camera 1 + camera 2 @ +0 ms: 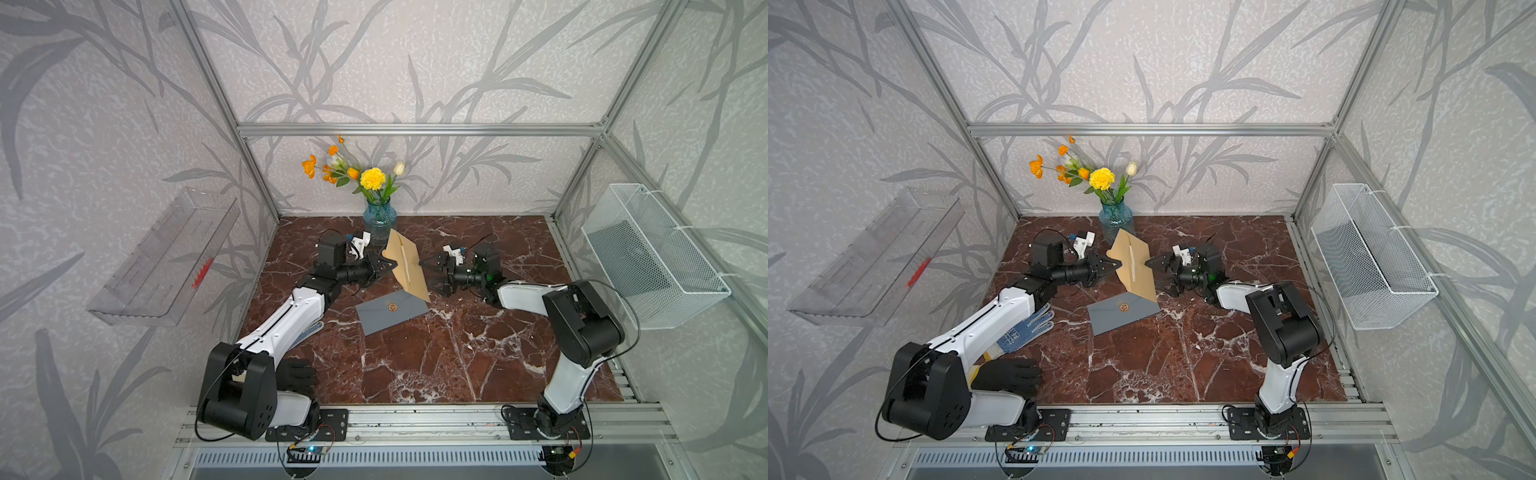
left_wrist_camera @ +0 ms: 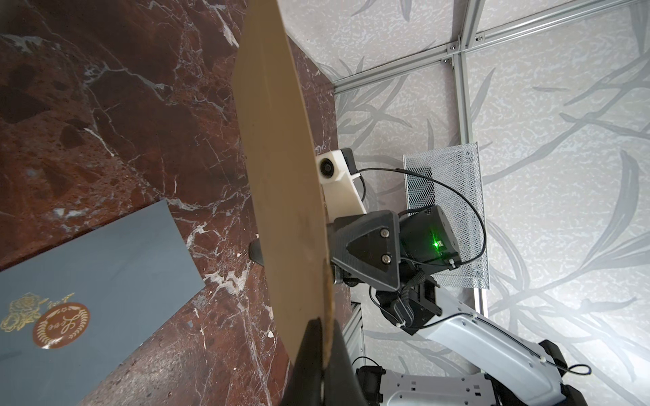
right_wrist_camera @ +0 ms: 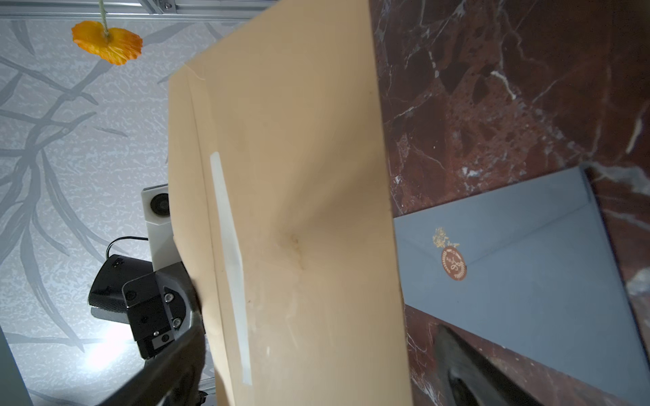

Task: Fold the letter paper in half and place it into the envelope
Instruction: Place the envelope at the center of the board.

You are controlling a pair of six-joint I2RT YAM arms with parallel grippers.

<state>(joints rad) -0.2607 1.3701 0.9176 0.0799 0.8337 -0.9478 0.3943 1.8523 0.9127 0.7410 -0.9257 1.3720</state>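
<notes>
While the left fingers (image 1: pixel 380 266) pinch the tan envelope (image 1: pixel 409 266) upright over the surface (image 1: pixel 457 353), the right fingers (image 1: pixel 435 261) stand spread at its opposite edge; the grey letter (image 1: pixel 392 311) lies flat just beside it.

One word can be read: "Love", in cursive, on a round copper seal (image 2: pixel 61 325) framed by a laurel wreath. The seal sits on the grey-blue stationery piece (image 2: pixel 105 260). That piece lies flat on the bench (image 2: pixel 105 105), lower than the left pincer (image 1: pixel 386 265) and the right pincer (image 1: pixel 427 276), between the two and nearer the arm bases. Next to the seal, a gold rose (image 2: pixel 17 313) carries a short gold script line, too small to read.
</notes>
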